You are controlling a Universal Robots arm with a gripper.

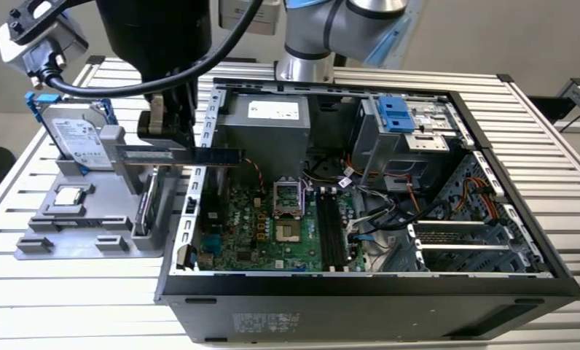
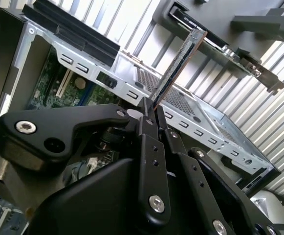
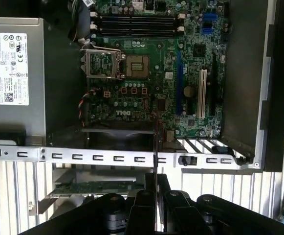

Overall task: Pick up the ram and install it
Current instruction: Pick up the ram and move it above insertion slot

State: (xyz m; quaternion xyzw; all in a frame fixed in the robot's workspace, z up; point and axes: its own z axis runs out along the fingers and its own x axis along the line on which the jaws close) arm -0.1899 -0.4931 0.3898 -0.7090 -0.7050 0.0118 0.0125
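My gripper (image 1: 165, 142) is shut on the ram (image 1: 202, 155), a long dark stick held level and edge-up. In the exterior view it hangs over the open computer case's wall (image 1: 205, 124) on the exterior view's left, between the grey fixture and the motherboard (image 1: 261, 233). The second wrist view shows the ram (image 2: 178, 66) sticking out from between the fingers (image 2: 147, 122). Seen in the first wrist view, the ram (image 3: 154, 147) is a thin edge-on line crossing the case's metal rail (image 3: 83, 156). The black memory slots (image 1: 331, 230) (image 3: 132, 27) lie across the board from it, beyond the processor socket (image 3: 137, 63).
A grey fixture (image 1: 76, 226) beside the case holds a hard drive (image 1: 71, 138), a processor chip (image 1: 69, 195) and a greenish card (image 3: 98, 187). Inside the case are the power supply (image 1: 266, 124), loose cables (image 1: 388, 211) and a drive cage with blue tabs (image 1: 397, 117).
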